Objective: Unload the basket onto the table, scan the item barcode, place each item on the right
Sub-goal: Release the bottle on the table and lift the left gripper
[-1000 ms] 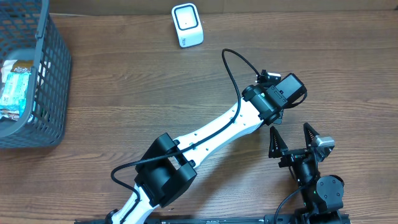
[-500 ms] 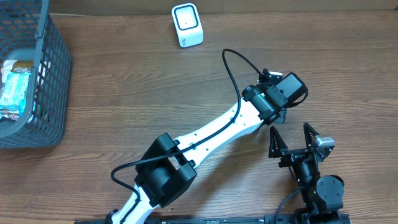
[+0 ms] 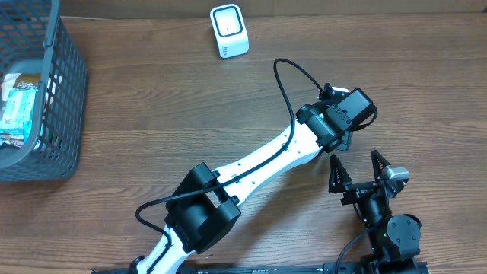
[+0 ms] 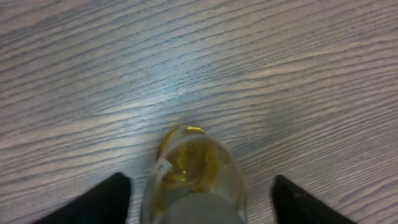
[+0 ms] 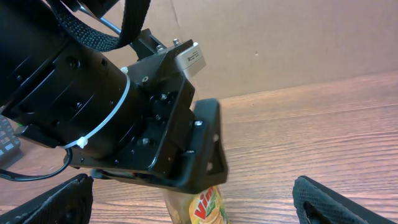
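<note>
Bottle (image 5: 205, 208), clear, yellow label: upright on the table (image 3: 152, 114) toward its right side, well apart from the scanner (image 3: 229, 30).
Left gripper (image 4: 199, 183): directly over the bottle, fingers spread, one on either side with a gap between each and the bottle; pinching nothing.
Right gripper (image 3: 353, 156): near the table's front edge, fingers spread wide, empty.
Basket (image 3: 68, 91): far left, packets (image 3: 19, 106) inside.
Status: bottle not at the scanner, barcode not visible in any view. Whether a scan is done cannot be told. If outstanding, the remaining steps are to grip the bottle, carry it across and present the barcode to the scanner's window.
</note>
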